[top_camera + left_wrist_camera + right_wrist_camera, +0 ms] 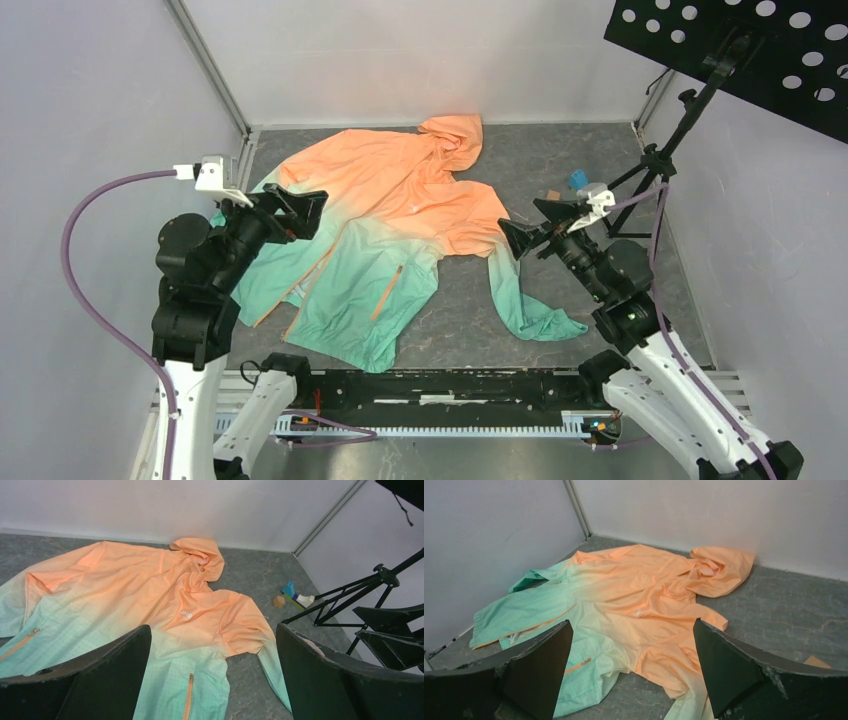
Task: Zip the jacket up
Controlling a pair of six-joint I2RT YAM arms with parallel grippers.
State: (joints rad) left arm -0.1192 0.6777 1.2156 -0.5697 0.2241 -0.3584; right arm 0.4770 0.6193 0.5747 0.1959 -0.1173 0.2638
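The jacket (385, 215) lies spread flat on the grey table, hood toward the back wall, orange at the top fading to mint green at the hem. Its front zipper (318, 268) runs down the middle and the lower front stands open near the hem. It also shows in the left wrist view (150, 605) and in the right wrist view (634, 595). My left gripper (300, 210) is open and empty, raised above the jacket's left side. My right gripper (530, 228) is open and empty, raised above the right sleeve (515, 290).
A black tripod stand (660, 160) with a perforated black panel (760, 50) stands at the back right. Small blocks (578, 180) lie on the table near its foot. White walls enclose the table on the left, back and right.
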